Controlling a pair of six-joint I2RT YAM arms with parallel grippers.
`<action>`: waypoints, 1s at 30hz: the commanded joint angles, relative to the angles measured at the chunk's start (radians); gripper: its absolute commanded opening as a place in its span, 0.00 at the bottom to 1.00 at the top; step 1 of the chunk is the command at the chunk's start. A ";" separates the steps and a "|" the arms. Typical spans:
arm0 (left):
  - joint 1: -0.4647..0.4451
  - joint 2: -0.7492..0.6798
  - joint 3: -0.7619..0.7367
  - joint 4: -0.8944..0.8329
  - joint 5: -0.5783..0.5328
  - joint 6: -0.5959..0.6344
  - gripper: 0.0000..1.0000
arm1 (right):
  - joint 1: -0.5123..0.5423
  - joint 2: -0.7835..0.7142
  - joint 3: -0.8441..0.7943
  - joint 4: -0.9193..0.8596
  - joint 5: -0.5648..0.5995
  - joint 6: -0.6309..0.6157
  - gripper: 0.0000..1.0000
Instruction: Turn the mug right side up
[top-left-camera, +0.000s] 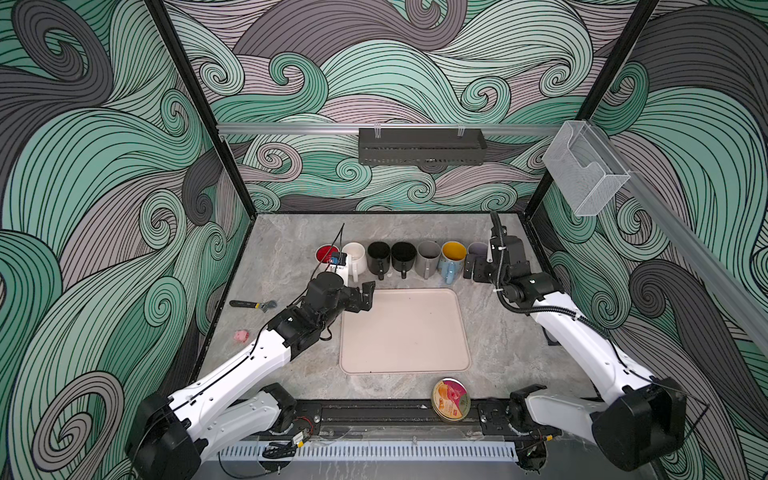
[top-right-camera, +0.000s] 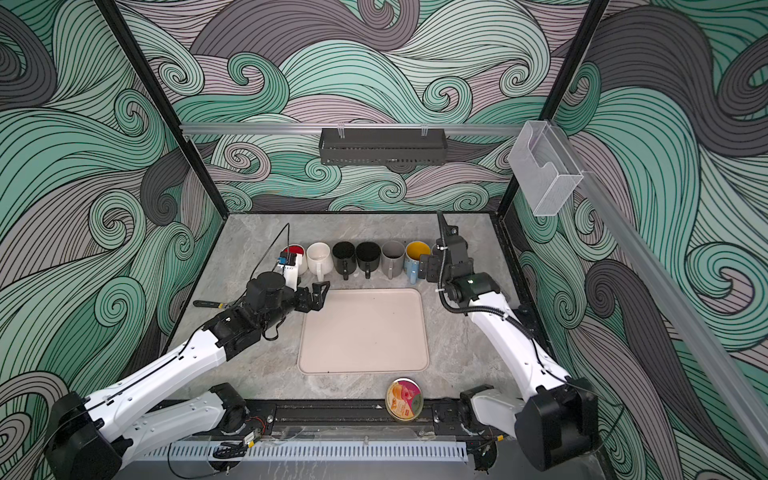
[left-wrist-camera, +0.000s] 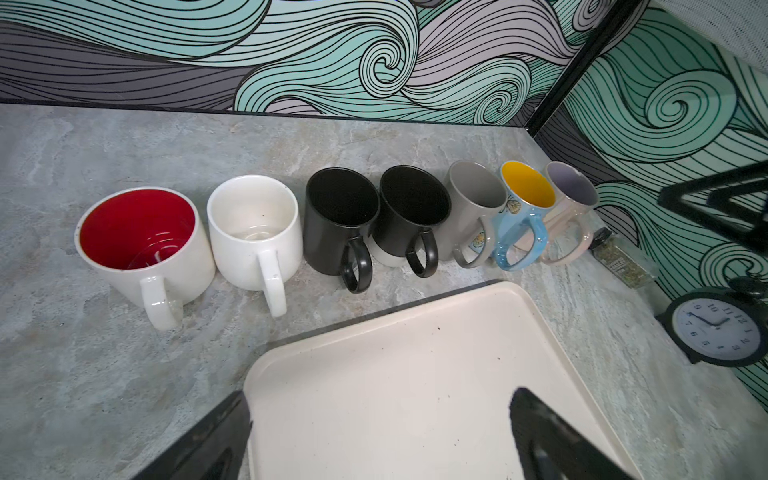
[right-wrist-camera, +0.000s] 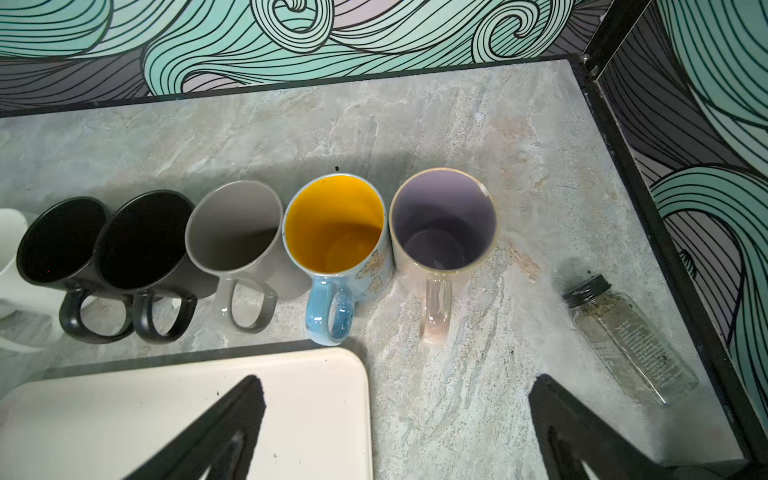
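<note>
Evidently upright, lilac-lined mug (right-wrist-camera: 444, 232) near spice jar (right-wrist-camera: 636, 349), label unreadable, clock (left-wrist-camera: 717, 328) numerals clear, left jaws apart, right jaws apart

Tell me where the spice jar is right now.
The spice jar lies on its side at the table's far right, close to the side wall, just past the lilac-lined mug that ends the mug row. Both wrist views show it.

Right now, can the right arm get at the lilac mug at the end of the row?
Probably yes. The right gripper stands open facing the lilac mug, only bare table between; the blue mug crowds one side.
</note>
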 joint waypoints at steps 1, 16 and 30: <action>-0.005 0.018 -0.028 0.048 -0.103 0.033 0.98 | 0.030 -0.046 -0.043 0.038 0.082 -0.021 1.00; 0.041 0.222 -0.171 0.476 -0.700 0.405 0.99 | 0.067 -0.062 -0.224 0.301 0.111 -0.076 1.00; 0.395 0.303 -0.230 0.753 -0.444 0.381 0.99 | 0.062 -0.011 -0.362 0.535 0.209 -0.218 1.00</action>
